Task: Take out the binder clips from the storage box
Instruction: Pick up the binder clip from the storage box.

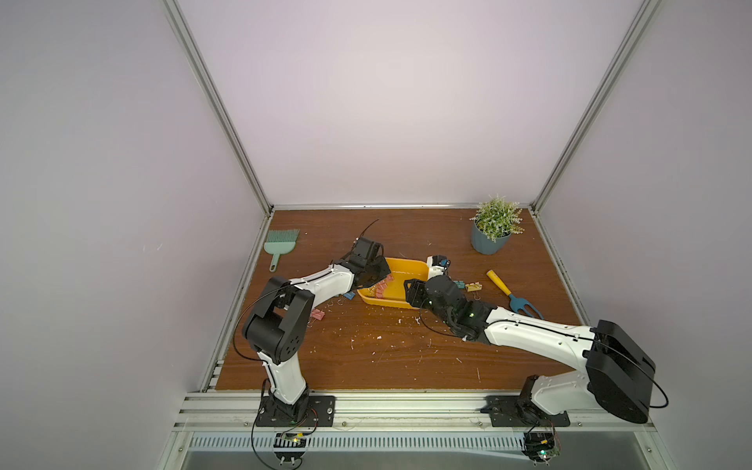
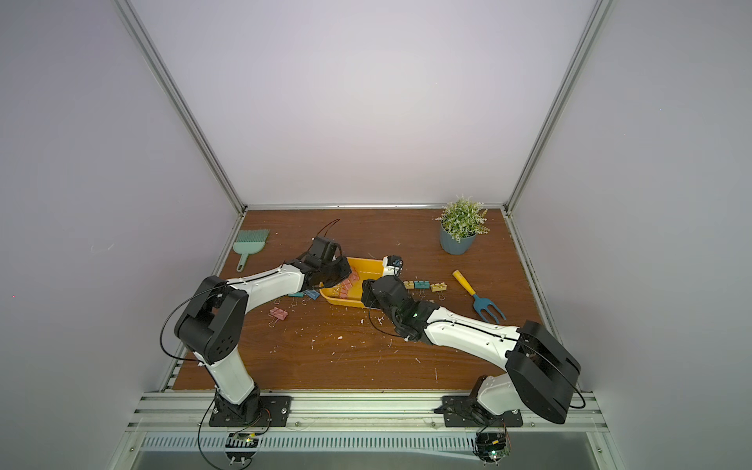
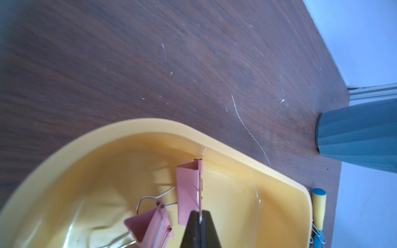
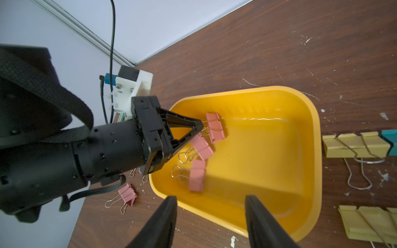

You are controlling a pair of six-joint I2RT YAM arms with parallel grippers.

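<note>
— What is seen nearest?
— The right gripper (image 4: 210, 198) is held spread above the near rim of the storage box (image 4: 268, 163).
— And inside?
— Three pink binder clips (image 4: 196, 176) are seen in it. One pink clip (image 4: 215, 127) is pinched by its wire handle in the left gripper (image 4: 202, 126), whose fingers are pressed together on it.
— Beyond?
— Yellow clips (image 4: 354, 146) are laid on the table (image 1: 366, 358) just beside the box. A plant pot (image 1: 490, 242) is stood at the far edge.

one storage box (image 4: 268, 163), three pink clips (image 4: 196, 176) inside
</note>
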